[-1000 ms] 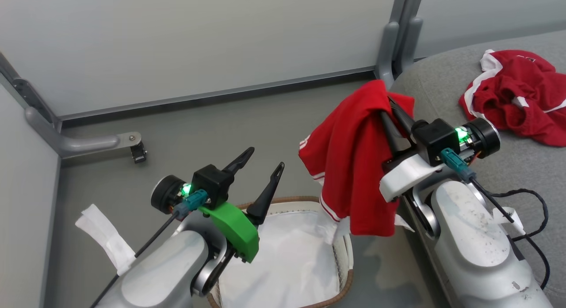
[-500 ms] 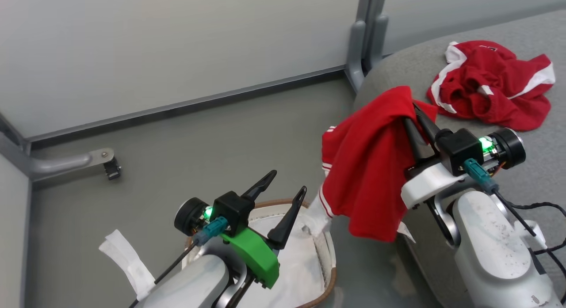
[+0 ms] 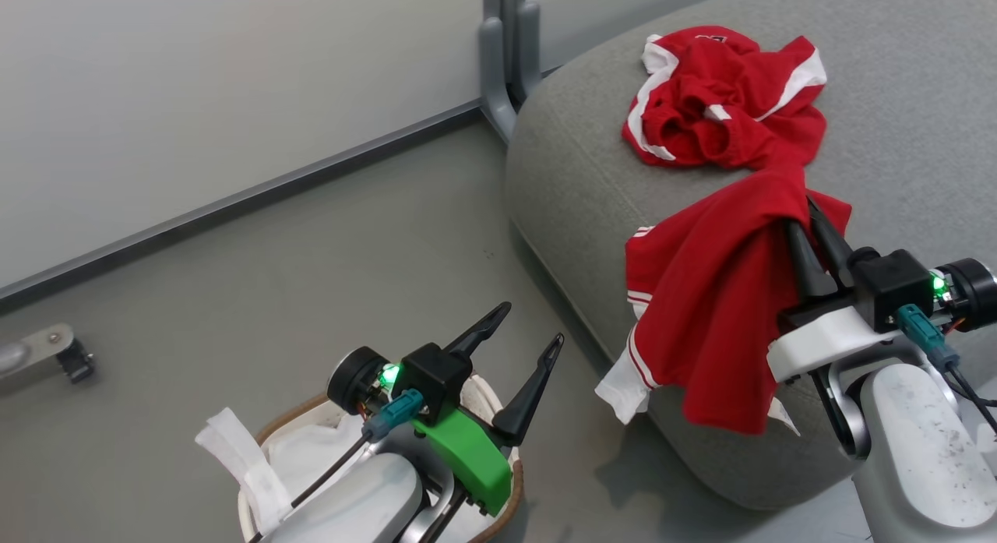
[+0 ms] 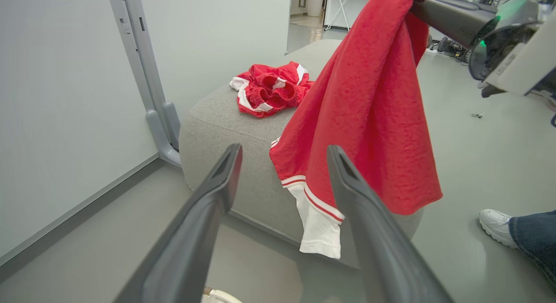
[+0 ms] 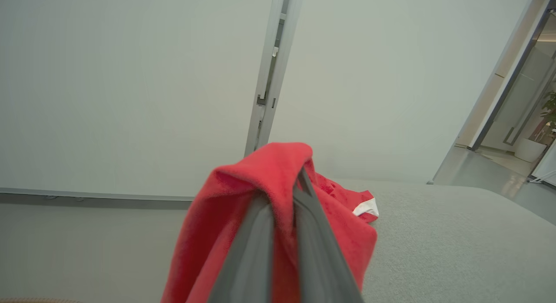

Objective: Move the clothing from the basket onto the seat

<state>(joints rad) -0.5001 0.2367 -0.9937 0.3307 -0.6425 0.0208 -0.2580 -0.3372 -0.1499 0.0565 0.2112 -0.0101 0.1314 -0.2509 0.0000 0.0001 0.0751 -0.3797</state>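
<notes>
1. My right gripper [image 3: 806, 220], at the right of the frame, is clamped on a red garment [image 3: 716, 309] hanging at the seat [image 3: 576, 161] edge
2. Released here, I judge its hanging weight could drag it to the floor
3. My left gripper [image 3: 533, 322], lower centre, stands spread and empty over the basket [image 3: 284, 420]; the hem could snag it

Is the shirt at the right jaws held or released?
Held: the shirt hangs bunched from the shut right jaws, beside the sofa's edge.
</notes>
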